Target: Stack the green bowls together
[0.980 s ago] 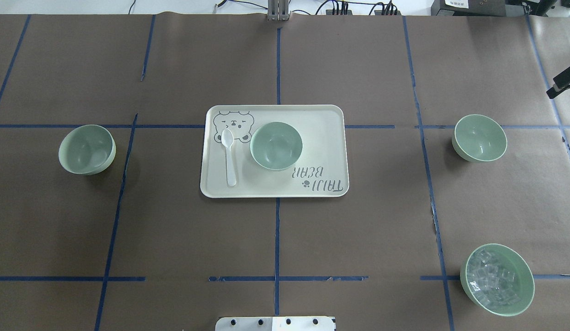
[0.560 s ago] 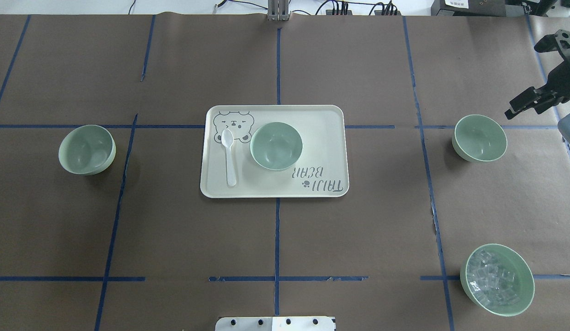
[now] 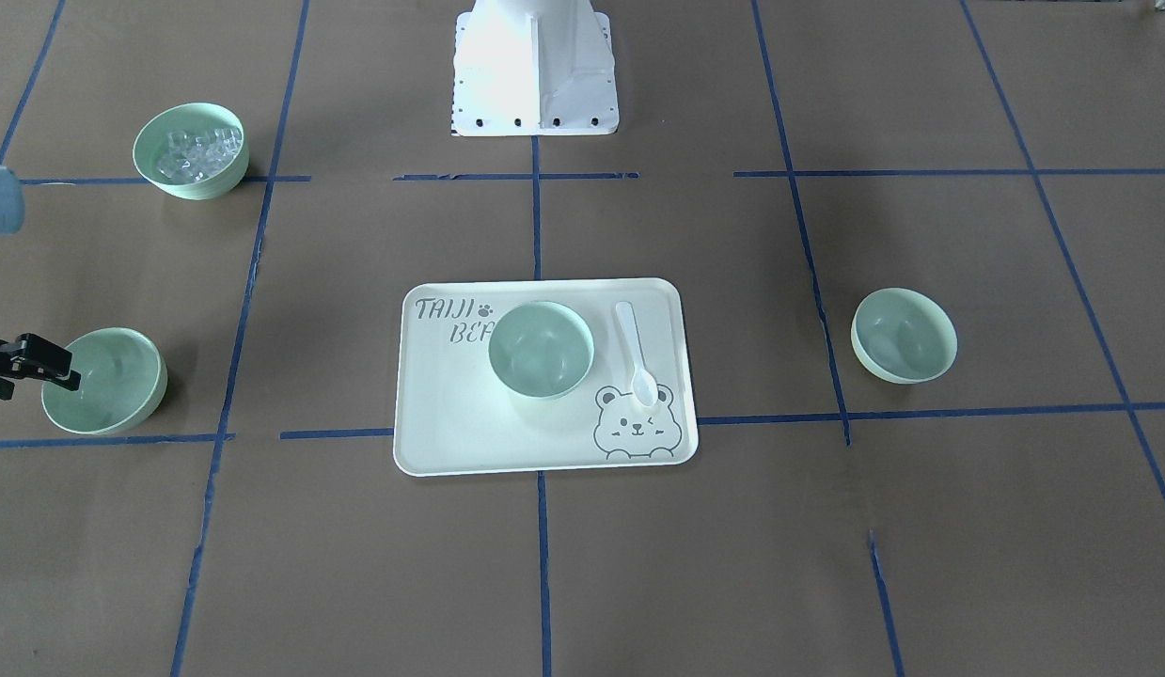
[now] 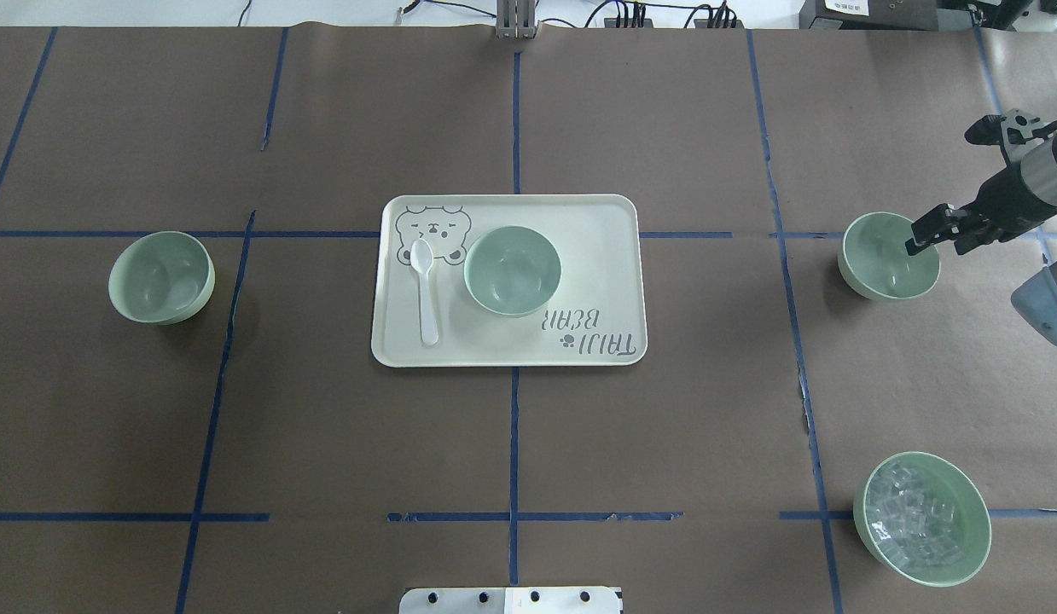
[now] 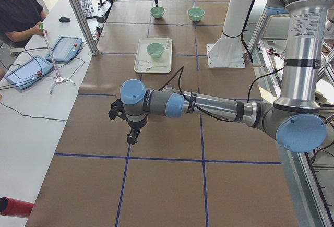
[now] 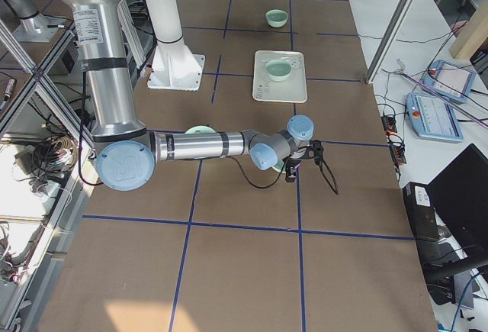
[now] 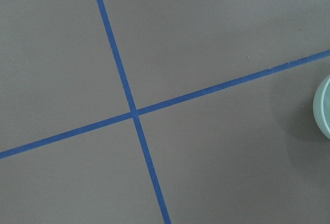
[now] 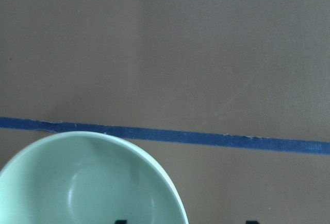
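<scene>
A: Eyes on the right gripper [image 4: 933,241], out on the robot's right, with jaws held wide apart. Hangs over the rim of a small round pale mint-green plastic bowl [image 4: 878,269].

B: Confirmed from the right wrist view: straddles that rim, with one dark fingertip [image 8: 119,222] over the hollow and the other beyond the outside wall. Cannot tell whether touching or just above.

A: Outward from there: finding that bowl upright on the brown paper-covered surface [image 4: 323,426], just beside a blue tape line [image 8: 232,140].

B: On to the centre. Spotting a second mint-green bowl [image 4: 512,270], upright on a pale rectangular bear-print tray [image 4: 605,230], beside a white plastic spoon [image 4: 426,294] lying with its head on the printed bear.

A: And far over on the robot's left, picking out a third mint-green bowl [image 4: 161,277], upright on the paper, well apart from the tray. Three bowls, then, each on its own spot, not yet nested.

B: Close to the robot's base on its right: a matching green bowl filled with clear cubes [image 4: 921,518], well apart from the gripper.

A: What of the left gripper [image 5: 131,135]?

B: Caught only in the side view, pointing down over the brown paper, on the near side of the tray. Cannot tell whether spread or closed.
</scene>
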{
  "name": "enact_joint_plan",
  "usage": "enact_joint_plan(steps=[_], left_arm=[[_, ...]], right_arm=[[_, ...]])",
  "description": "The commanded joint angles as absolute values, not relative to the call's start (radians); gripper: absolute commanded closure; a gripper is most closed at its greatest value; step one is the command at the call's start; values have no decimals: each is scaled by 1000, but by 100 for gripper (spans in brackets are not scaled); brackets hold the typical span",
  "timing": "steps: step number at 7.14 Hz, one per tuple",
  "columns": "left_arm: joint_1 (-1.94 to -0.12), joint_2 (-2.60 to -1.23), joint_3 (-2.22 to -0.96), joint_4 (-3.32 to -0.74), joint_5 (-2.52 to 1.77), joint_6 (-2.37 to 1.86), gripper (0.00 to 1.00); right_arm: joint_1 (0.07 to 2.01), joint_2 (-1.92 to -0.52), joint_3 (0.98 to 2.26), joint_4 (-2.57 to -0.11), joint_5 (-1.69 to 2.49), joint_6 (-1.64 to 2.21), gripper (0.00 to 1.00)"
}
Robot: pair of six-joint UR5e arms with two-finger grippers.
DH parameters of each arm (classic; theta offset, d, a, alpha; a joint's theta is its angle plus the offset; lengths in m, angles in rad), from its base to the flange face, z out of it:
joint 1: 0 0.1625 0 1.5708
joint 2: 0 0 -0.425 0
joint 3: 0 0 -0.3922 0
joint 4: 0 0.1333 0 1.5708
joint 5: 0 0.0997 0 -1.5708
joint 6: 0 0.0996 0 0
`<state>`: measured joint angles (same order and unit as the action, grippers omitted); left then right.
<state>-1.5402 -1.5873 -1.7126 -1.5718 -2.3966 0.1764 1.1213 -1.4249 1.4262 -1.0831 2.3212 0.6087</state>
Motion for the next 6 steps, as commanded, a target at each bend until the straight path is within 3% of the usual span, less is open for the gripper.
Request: enact_joint_plan(steps=[1, 2, 4, 6], left_arm=[[-1540, -1588, -1715, -1572, -2398, 176, 0], [-1540, -1586, -1715, -1572, -2396, 176, 0], [-1540, -1588, -1713, -1572, -2396, 176, 0], [-1540, -1586, -1727, -1572, -2398, 175, 0]], right_arm=[[1103, -1425, 1399, -1069, 2302, 634, 72], [1101, -1425, 1397, -1071, 2304, 638, 100], [1103, -1416, 1426, -1071, 2322, 643, 100], [1101, -1373, 1576, -1097, 2408, 830, 100]])
